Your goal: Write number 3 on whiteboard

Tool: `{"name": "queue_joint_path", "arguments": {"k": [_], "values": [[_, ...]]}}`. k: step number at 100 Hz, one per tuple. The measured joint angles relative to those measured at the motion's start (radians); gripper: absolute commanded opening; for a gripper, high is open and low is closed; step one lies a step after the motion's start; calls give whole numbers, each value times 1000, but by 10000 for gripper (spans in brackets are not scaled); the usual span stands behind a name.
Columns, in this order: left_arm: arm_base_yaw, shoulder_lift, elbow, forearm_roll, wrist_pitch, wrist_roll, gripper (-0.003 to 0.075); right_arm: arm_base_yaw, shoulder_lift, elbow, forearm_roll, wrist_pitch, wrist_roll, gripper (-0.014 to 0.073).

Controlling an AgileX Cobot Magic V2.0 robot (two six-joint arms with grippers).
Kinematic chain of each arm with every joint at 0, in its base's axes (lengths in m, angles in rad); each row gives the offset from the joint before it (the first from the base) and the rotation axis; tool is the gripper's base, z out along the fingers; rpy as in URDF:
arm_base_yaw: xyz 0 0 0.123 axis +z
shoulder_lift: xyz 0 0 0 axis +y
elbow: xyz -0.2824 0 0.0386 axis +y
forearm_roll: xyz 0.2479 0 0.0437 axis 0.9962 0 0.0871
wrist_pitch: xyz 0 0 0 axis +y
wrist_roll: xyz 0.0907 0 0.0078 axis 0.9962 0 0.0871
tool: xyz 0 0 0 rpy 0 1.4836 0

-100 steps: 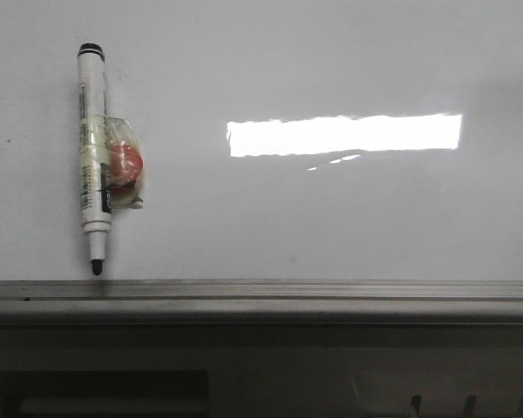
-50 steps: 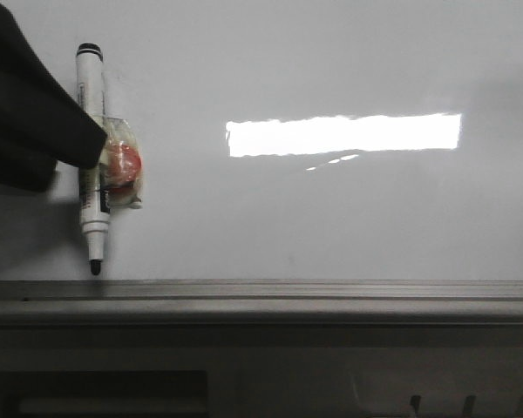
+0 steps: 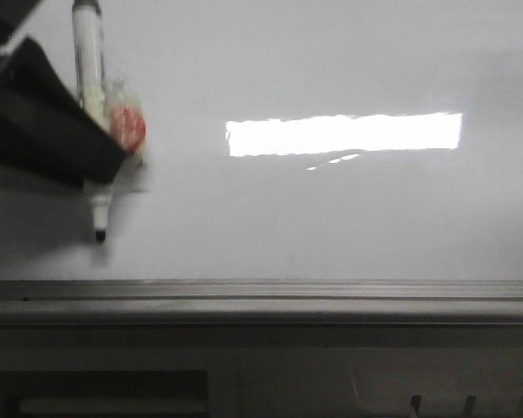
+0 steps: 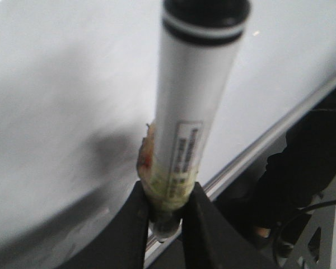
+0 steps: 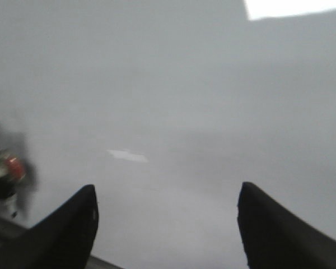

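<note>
The whiteboard (image 3: 331, 218) fills the front view, glossy and pale, with a grey metal ledge (image 3: 261, 300) along its lower edge. No number 3 or any marker line shows on it. A white pen (image 3: 91, 61) with a black tip and a taped red piece hangs over the board's left part. My left gripper (image 3: 94, 161) is shut on the pen; in the left wrist view the black fingers (image 4: 135, 221) clamp the pen (image 4: 190, 112) near its taped end. My right gripper (image 5: 168, 204) is open and empty over the board.
A bright rectangular light reflection (image 3: 344, 133) lies on the board's middle right. Below the ledge is a dark shelf region (image 3: 113, 396). In the left wrist view a dark shape and a cable (image 4: 308, 213) lie beyond the ledge.
My left gripper came in from the left, closed on the pen and lifted it; the pen's tip now stands higher above the ledge than before.
</note>
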Motion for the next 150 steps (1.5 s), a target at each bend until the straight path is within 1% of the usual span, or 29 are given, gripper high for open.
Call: {"name": "queue_joint_path", "arguments": {"k": [6, 13, 19, 23, 33, 48, 60, 70, 81, 97, 102, 104, 107, 111, 112, 114, 115, 116, 121, 124, 128, 133, 137, 139, 140, 143, 145, 146, 150], "values": [[-13, -36, -63, 16, 52, 120, -21, 32, 23, -42, 130, 50, -201, 471], [-45, -87, -136, 59, 112, 287, -21, 91, 69, -93, 227, 117, -373, 471], [-77, -129, -186, 111, 148, 414, -21, 151, 120, -135, 255, 151, -443, 471], [-101, -151, -215, 152, 162, 462, -21, 193, 150, -167, 258, 161, -471, 471], [-134, -174, -251, 234, 174, 527, -21, 287, 243, -232, 216, 165, -498, 471], [-143, -166, -257, 275, 178, 544, -21, 435, 367, -302, 129, 156, -508, 471], [-143, -163, -257, 279, 178, 546, -21, 560, 458, -346, 73, 76, -509, 471], [-143, -163, -257, 279, 180, 546, -21, 650, 532, -383, 58, -15, -510, 471], [-143, -161, -257, 281, 180, 546, -21, 703, 606, -441, 56, -48, -515, 471], [-143, -161, -257, 282, 187, 548, -21, 718, 702, -512, 90, -57, -516, 463], [-143, -161, -257, 282, 194, 548, -21, 718, 722, -524, 106, -59, -518, 413], [-143, -161, -257, 283, 199, 548, -21, 718, 728, -526, 111, -61, -517, 365], [-143, -161, -257, 283, 201, 548, -20, 718, 734, -527, 113, -61, -517, 323], [-143, -161, -257, 283, 203, 548, -20, 718, 744, -528, 117, -61, -517, 223], [-143, -161, -257, 283, 203, 548, -20, 718, 748, -528, 120, -61, -517, 185], [-143, -161, -257, 283, 203, 548, -20, 718, 749, -528, 120, -57, -517, 146], [-143, -161, -257, 286, 203, 548, -20, 718, 752, -528, 122, -56, -517, 106], [-143, -161, -257, 286, 203, 548, -20, 720, 751, -528, 124, -54, -517, 86], [-143, -161, -257, 290, 203, 548, -18, 721, 758, -530, 126, -36, -519, -70], [-143, -161, -257, 292, 210, 540, -12, 722, 758, -532, 123, -37, -528, -62], [-143, -159, -257, 285, 220, 527, 18, 722, 758, -534, 114, -33, -538, -61], [-143, -159, -255, 280, 224, 516, 87, 722, 758, -534, 108, -29, -542, -61], [-143, -159, -255, 278, 226, 517, 170, 722, 758, -534, 108, -29, -544, -61], [-143, -159, -255, 276, 228, 517, 235, 722, 758, -534, 108, -29, -544, -61], [-143, -159, -255, 276, 229, 517, 235, 722, 758, -534, 110, -29, -542, -61], [-143, -159, -255, 276, 231, 514, 322, 722, 758, -534, 113, -29, -536, -61], [-143, -159, -255, 273, 228, 508, 358, 722, 760, -534, 113, -29, -534, -61], [-143, -159, -255, 270, 226, 505, 393, 722, 760, -534, 113, -29, -532, -61], [-143, -161, -255, 266, 223, 475, 485, 722, 763, -534, 113, -39, -529, -61]]}}
